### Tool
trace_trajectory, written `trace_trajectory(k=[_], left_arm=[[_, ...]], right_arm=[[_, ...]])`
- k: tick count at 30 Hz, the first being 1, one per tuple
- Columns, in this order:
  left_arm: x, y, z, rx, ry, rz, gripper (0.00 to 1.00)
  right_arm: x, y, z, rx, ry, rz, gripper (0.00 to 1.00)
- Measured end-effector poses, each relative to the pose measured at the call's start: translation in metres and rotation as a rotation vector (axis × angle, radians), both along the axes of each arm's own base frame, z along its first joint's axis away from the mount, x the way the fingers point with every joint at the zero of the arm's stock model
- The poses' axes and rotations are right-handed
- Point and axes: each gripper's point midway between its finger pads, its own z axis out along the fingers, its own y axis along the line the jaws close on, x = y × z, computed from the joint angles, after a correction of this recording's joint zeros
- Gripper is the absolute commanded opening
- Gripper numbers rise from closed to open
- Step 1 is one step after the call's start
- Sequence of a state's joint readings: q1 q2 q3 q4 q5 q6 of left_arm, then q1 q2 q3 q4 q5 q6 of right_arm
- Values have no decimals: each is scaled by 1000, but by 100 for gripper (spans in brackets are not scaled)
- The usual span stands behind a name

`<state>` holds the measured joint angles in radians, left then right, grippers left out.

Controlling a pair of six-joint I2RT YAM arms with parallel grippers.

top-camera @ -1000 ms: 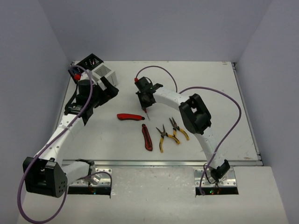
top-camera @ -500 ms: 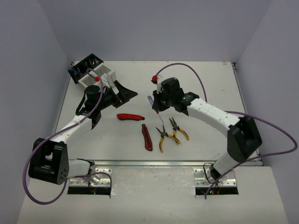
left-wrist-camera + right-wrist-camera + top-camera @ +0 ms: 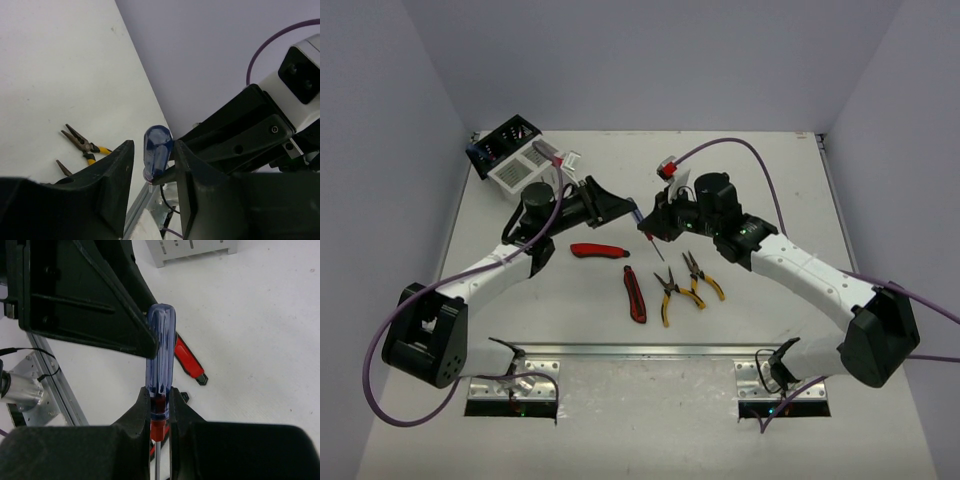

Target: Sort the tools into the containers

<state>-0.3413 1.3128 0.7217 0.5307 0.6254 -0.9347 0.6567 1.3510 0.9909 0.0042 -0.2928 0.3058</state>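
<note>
My right gripper is shut on a blue-handled screwdriver at its red collar and holds it above the table's middle. My left gripper meets it from the left. The blue handle stands between the left jaws. It lies against one finger, with a narrow gap to the other. On the table lie two red-black utility knives and two yellow-handled pliers. The containers, one black and one white, stand at the far left.
One red knife lies under the held screwdriver. A pair of pliers shows beyond the left fingers. Purple cables arc over both arms. The table's metal rail runs along the near edge.
My left gripper swung right from the containers to the screwdriver and its jaws narrowed round the handle. My right gripper carried the screwdriver slightly right, then tilted its handle toward the left gripper.
</note>
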Motion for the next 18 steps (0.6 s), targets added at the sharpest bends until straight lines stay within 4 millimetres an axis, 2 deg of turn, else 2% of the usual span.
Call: trace_trajectory(k=[4, 6, 7, 10, 13, 14, 16, 17, 18], left_arm=[[-8, -12, 1, 0, -3, -29, 24], [-6, -13, -1, 7, 1, -26, 3], [-5, -14, -3, 15, 0, -24, 0], [-2, -15, -3, 35, 3, -10, 0], [3, -15, -2, 69, 7, 7, 0], [6, -14, -2, 88, 9, 20, 0], [12, -13, 1, 120, 8, 48, 0], [15, -12, 3, 136, 9, 69, 0], [20, -10, 6, 152, 7, 97, 0]], right_arm=[[0, 2, 3, 12, -7, 12, 0], [0, 2, 4, 15, -9, 14, 0], [1, 1, 4, 14, -7, 11, 0], [3, -1, 3, 10, -9, -3, 0], [6, -2, 4, 10, -17, -15, 5], [6, -2, 4, 10, -18, -18, 24], [9, -2, 6, 11, -33, -28, 84], [9, -2, 7, 10, -40, -24, 96], [9, -2, 7, 7, -43, -20, 98]])
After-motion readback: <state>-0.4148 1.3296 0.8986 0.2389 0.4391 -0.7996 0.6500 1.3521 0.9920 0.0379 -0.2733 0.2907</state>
